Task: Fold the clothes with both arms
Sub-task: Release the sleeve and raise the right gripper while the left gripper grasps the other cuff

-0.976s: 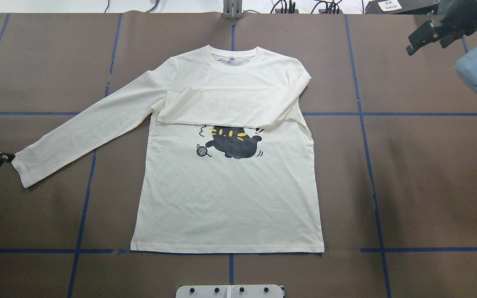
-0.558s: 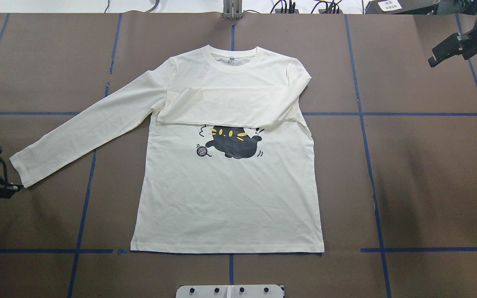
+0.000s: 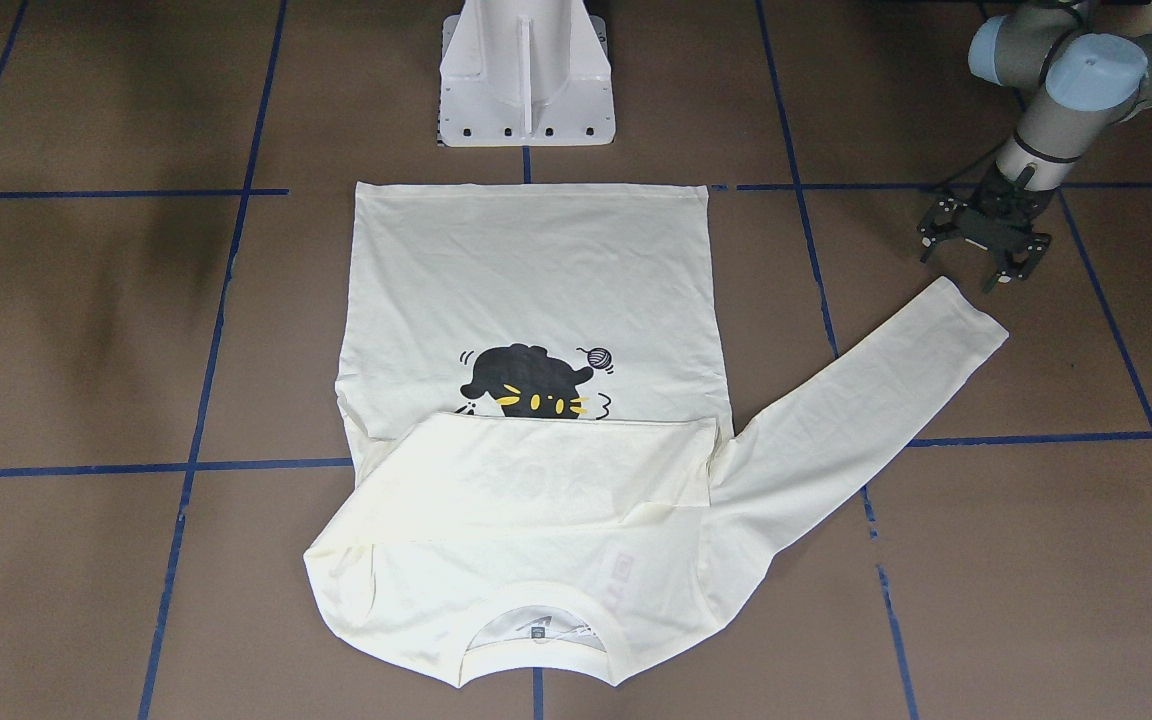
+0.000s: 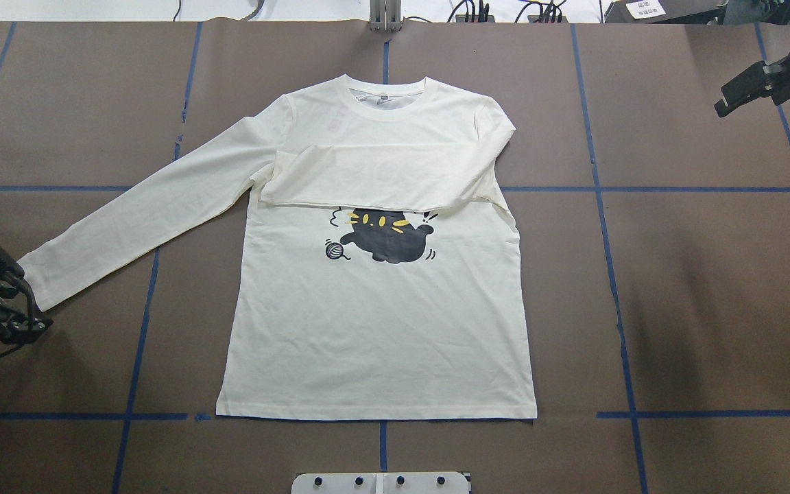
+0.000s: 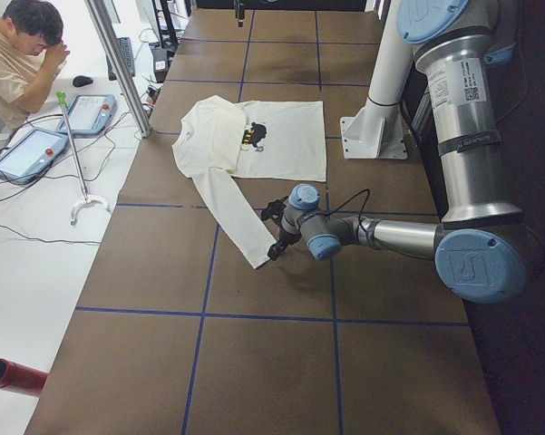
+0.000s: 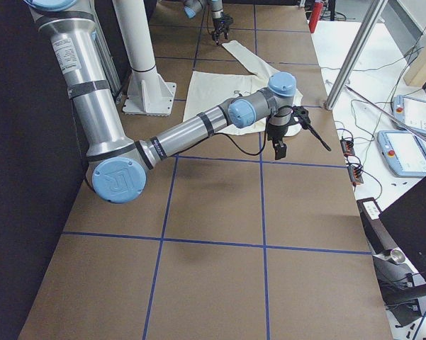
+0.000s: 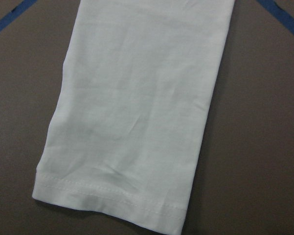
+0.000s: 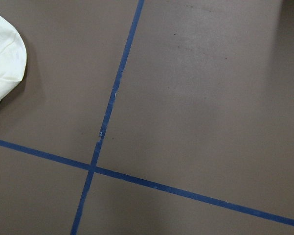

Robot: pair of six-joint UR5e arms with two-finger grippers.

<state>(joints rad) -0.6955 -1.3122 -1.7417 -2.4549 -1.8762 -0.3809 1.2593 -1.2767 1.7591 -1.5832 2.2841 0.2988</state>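
The cream clothes, one long-sleeved shirt [image 4: 381,329], lie flat and print side up, showing a black cat [image 4: 385,237]. One sleeve [image 4: 381,175] is folded across the chest. The other sleeve [image 4: 134,216] stretches out toward my left gripper [image 4: 16,300], which hovers open at the cuff [image 7: 117,186] and holds nothing. From the front its fingers [image 3: 994,283] are spread just behind the sleeve end [image 3: 956,310]. My right gripper [image 4: 745,86] hangs open and bare over the table's far right, well away from the shirt. Its wrist view catches only a shirt corner [image 8: 5,58].
The white pedestal [image 3: 524,80] stands behind the shirt's hem. Blue tape lines [image 4: 614,274] grid the brown table. A person [image 5: 23,63] sits beyond the far end by teach pendants [image 5: 91,113] and a metal post [image 5: 118,63].
My left gripper came down low by the cuff, shifting a little toward the robot's side and inward. My right gripper drew back farther to the right edge. The shirt has not moved.
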